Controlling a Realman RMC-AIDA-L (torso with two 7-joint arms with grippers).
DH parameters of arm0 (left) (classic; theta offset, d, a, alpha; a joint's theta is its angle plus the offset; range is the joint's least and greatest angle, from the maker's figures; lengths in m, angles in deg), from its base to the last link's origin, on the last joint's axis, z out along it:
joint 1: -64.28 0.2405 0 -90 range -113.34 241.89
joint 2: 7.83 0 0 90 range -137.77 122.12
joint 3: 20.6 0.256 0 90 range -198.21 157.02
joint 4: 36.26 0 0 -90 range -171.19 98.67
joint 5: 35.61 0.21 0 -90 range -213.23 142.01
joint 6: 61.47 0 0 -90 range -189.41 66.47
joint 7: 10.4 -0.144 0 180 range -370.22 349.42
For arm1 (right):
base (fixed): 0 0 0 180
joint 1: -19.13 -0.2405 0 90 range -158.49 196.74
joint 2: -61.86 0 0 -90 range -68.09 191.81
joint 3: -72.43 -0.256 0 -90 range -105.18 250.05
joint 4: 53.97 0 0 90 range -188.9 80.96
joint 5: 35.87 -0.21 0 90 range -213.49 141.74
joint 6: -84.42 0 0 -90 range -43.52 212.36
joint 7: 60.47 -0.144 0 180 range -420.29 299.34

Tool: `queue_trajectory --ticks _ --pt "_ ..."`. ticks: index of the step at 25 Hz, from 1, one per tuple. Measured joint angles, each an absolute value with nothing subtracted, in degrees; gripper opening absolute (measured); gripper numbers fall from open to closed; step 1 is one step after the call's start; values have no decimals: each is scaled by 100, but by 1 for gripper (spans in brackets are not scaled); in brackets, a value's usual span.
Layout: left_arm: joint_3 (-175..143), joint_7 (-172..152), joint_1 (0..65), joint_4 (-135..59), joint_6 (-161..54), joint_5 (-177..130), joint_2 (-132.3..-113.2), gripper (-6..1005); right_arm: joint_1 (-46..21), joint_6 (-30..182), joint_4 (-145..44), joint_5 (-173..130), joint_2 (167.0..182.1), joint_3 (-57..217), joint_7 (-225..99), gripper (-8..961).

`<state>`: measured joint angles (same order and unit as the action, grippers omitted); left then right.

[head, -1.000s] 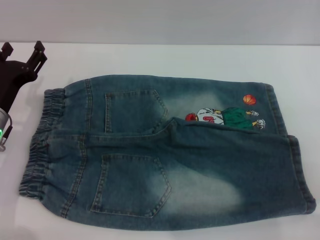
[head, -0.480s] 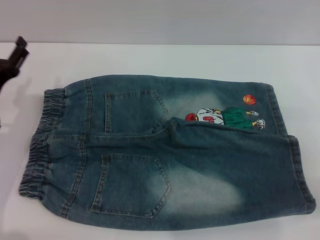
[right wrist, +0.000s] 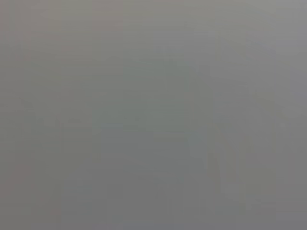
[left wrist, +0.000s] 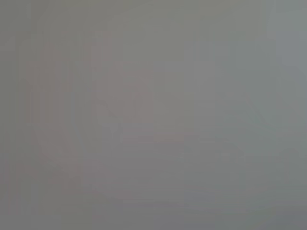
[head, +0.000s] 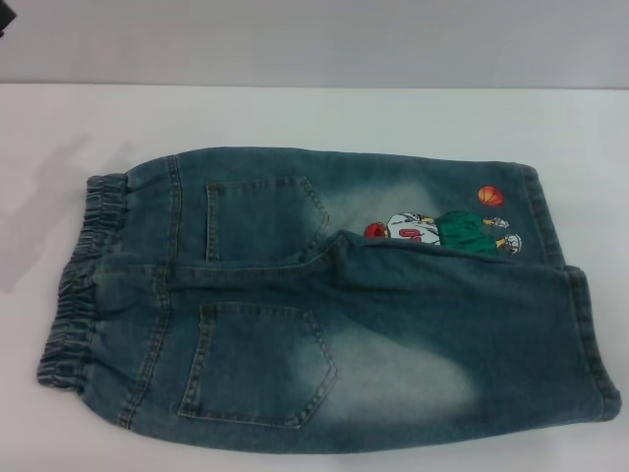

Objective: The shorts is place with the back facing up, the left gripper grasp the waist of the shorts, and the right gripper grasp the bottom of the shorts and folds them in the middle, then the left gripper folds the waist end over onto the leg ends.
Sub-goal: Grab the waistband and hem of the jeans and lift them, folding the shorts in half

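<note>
- Flat on the white surface [head: 295, 113] lie the blue-green washed denim shorts [head: 324, 305], spread out with the back facing up and filling most of the head view.
- Their gathered, ruffled elastic waist [head: 84, 280] forms the wide edge on the robot's left side, puckered into small folds and slightly darker than the fabric beside it.
- Two stitched back patch pockets show, one farther from the robot [head: 263, 218] and one nearer [head: 257, 364], each outlined in pale double stitching and tapering to a point.
- Pale faded patches run across the seat and down the nearer leg, the brightest spot just right of the nearer pocket.
- The flat hemmed leg ends [head: 590, 339] lie on the robot's right; the nearer leg overlaps the farther one, and its hem reaches further to the right.
- A small cartoon basketball print [head: 442, 228] in white, green and red, with an orange ball above it, sits on the farther leg, partly covered by the edge of the nearer leg.
- At the top left corner of the head view a small dark sliver of the left hand [head: 6, 17] shows, well apart from the shorts; whether its fingers are wide or narrow cannot be told.
- Both wrist views show only a featureless grey blur.
</note>
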<state>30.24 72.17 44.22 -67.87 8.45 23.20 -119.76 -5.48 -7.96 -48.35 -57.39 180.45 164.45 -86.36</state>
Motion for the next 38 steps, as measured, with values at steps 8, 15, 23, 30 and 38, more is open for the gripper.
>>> queue_trajectory --ticks 8,15,23,30,38 --pt "3214 9673 4255 -7622 1758 4158 -11134 814 -670 -191 -4822 -5731 17949 16417 -8626 587" --pt "2621 10445 4168 -8023 2695 6007 -10992 813 -872 93 -4801 -5732 17833 16404 -8619 587" --pt "2206 10900 4235 -8013 3212 7316 -10982 812 -969 222 -4826 -5763 17724 16320 -8614 587" --pt "2167 11136 4337 -8005 3300 7978 -11042 811 -992 335 -4826 -5748 17691 16091 -8613 587" --pt "2115 11444 4346 -7999 3285 8737 -11090 810 -987 373 -4828 -5740 17685 16134 -8613 587"
